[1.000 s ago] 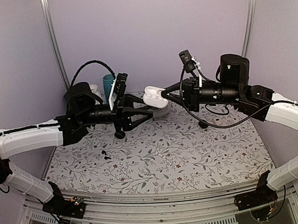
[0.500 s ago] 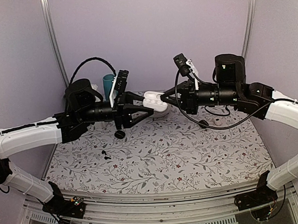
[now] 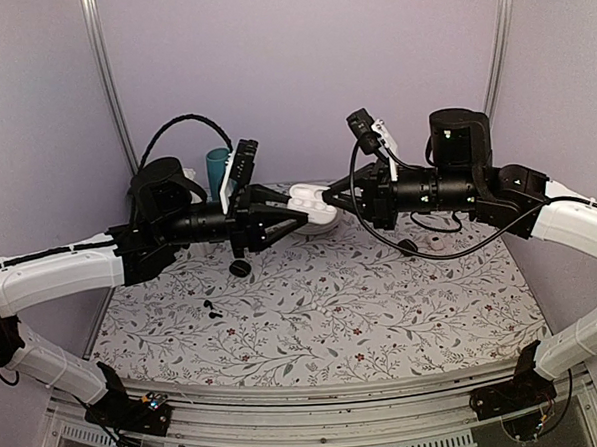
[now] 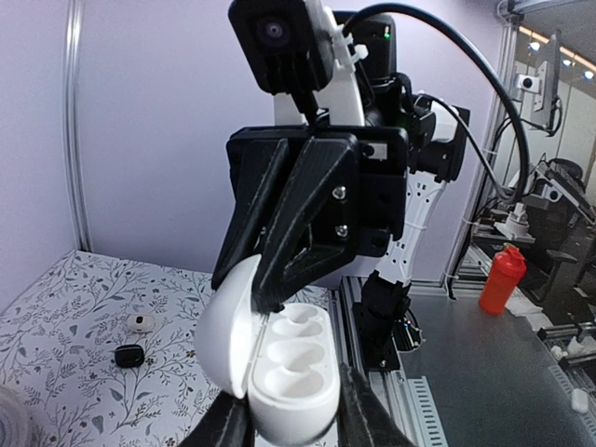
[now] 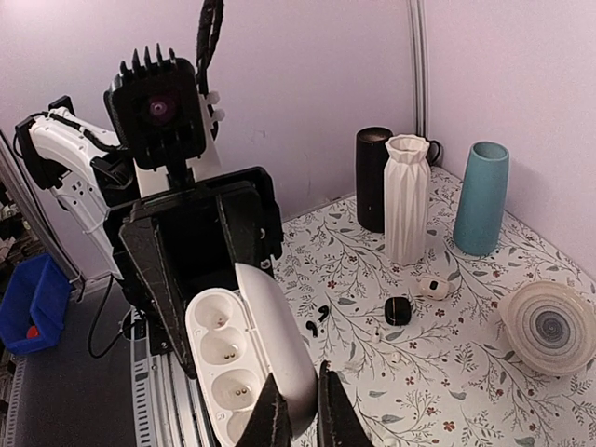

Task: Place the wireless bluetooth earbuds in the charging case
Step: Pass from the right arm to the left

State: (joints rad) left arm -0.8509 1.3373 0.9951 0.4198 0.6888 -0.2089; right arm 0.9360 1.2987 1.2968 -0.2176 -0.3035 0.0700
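Case (image 3: 312,203) hangs open, left claw (image 4: 293,424) closing on its base (image 4: 296,377), right claw (image 5: 300,414) pinching lid (image 5: 273,340).

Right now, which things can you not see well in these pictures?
Glossy black stemmed earbuds: top view, tiny specks, orientation unreadable.
White open plastic charging case: left wrist view, bottom cut off by the frame edge and fingers of the left tool.
Its lid: right wrist view, lower rim hidden behind the right tool.

Bare table (image 3: 363,310) beneath held charging case (image 3: 307,198); vases (image 5: 410,200) back left
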